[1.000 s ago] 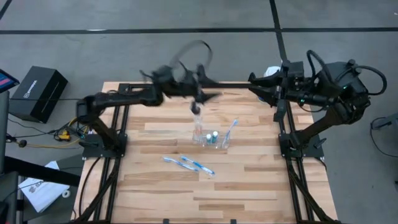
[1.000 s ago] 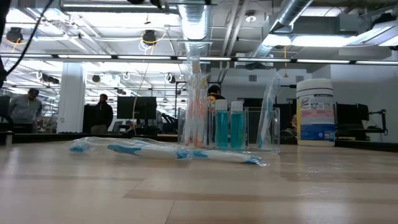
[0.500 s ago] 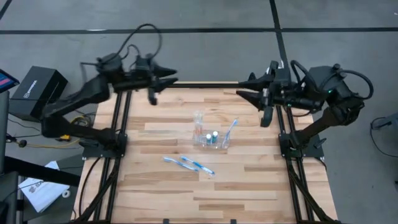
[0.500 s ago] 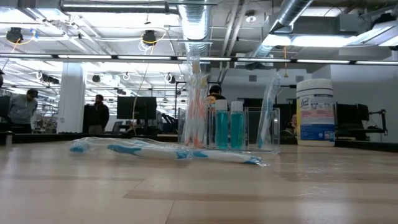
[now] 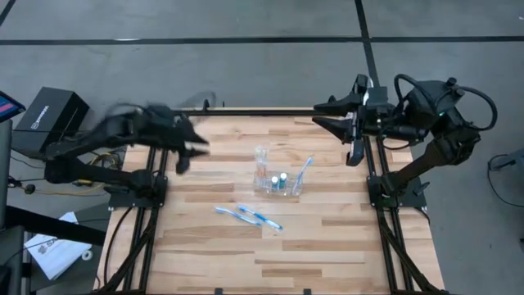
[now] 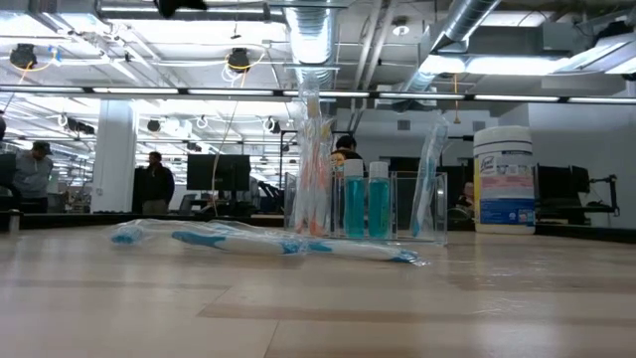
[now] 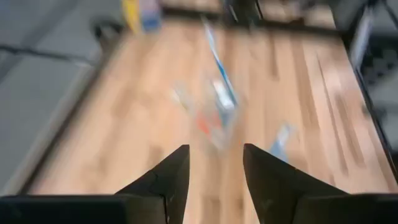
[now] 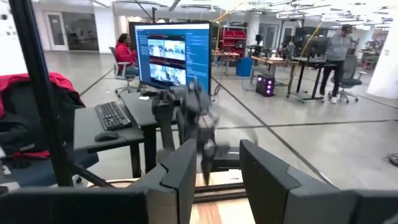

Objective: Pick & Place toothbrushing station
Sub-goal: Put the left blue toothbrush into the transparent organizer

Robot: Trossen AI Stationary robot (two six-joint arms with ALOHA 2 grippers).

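Station: the clear toothbrushing station (image 5: pixel 277 180) stands upright mid-worktop, holding two white-capped teal bottles and toothbrushes.
Left gripper: the left gripper (image 5: pixel 182 157) hangs over the worktop's left edge, fingers parted, empty.
Right gripper: the right gripper (image 5: pixel 354 152) waits at the right edge, fingers parted, empty.
Loose: two wrapped toothbrushes (image 5: pixel 248 216) lie nearer the front edge.

You see a clear, glossy plastic holder (image 5: pixel 277 182) on a smooth pale wood table (image 5: pixel 327 238), beside a white plastic canister (image 6: pixel 504 179)
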